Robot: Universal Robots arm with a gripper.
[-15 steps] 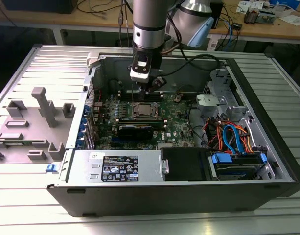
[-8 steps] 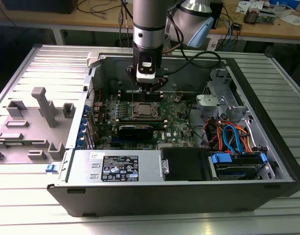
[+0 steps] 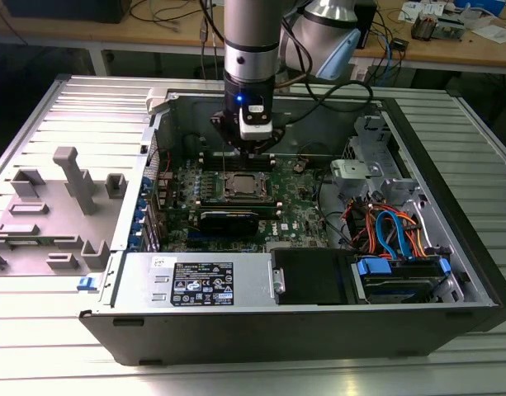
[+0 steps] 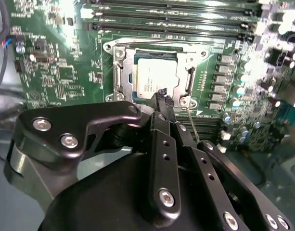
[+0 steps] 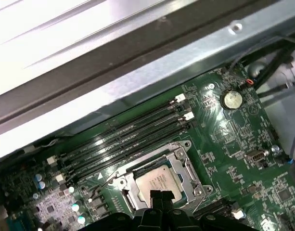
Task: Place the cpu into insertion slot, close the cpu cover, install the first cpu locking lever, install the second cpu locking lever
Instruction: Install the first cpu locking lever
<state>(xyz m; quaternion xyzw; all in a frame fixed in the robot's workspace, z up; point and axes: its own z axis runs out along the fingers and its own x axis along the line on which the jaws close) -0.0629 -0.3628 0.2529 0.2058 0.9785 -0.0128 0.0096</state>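
The cpu lies flat in the insertion slot on the green motherboard, its silver top showing through the window of the cpu cover, which lies down over it. My gripper hovers just above the socket's edge, its black fingertips pressed together with nothing between them. A thin lever wire sticks out beside the socket corner nearest the fingertips. Another wire runs along the socket's far side. In the exterior view the gripper hangs over the cpu inside the open computer case.
Long black memory slots flank the socket toward the case wall. A black graphics card, a power supply and orange and blue cables crowd the case. A grey fixture stands at the exterior view's left.
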